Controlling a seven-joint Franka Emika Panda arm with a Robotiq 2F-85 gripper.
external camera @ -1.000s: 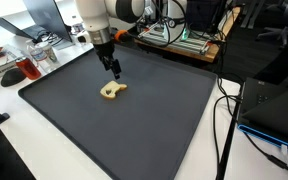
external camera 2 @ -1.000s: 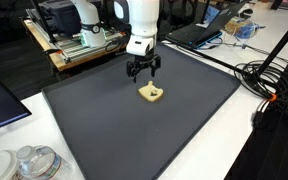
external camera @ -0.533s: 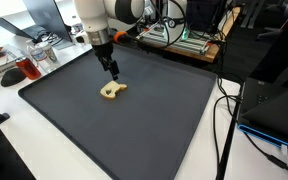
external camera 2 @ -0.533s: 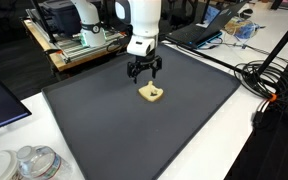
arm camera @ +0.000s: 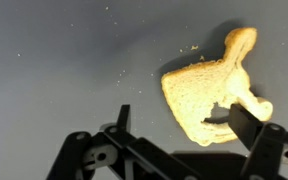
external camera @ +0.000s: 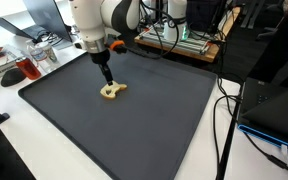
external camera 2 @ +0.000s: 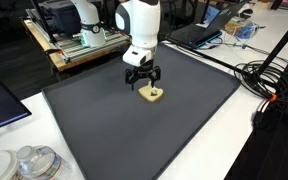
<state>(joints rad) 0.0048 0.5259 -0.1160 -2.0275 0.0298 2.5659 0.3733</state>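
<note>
Bread is what the arm is busy with: a flat, tan bread piece (external camera: 112, 90) with an uneven outline lies on a large dark grey mat (external camera: 169, 115), somewhat toward the mat's far half in both exterior views. It lies flat, alone on the mat, well apart from every edge.

Just over it hangs the gripper (external camera: 107, 81), pointing straight down from the white arm (external camera: 96, 22). From the opposite side of the room, the gripper (external camera 2: 142, 85) sits right above the bread piece (external camera 2: 151, 94), its black tips close to the far edge of the slice. Its fingers (arm camera: 246, 128) stand wide apart and clamp nothing.

In the wrist view the bread piece (arm camera: 206, 92) fills the right-hand part of the picture, with a knob sticking up at its top and a ragged bite out of its lower side. One finger comes in front of that lower right edge, the other stands over bare mat (arm camera: 54, 70) to the left, so the gripper (arm camera: 181, 114) is only partly across the slice. Whether a tip touches the bread I cannot tell. A few pale crumbs (arm camera: 193, 47) are scattered beside it.

The mat rests on a white table (external camera: 44, 150). Black cables (external camera: 224, 110) trail along one side, and containers (external camera 2: 29, 163) sit at a near corner.
</note>
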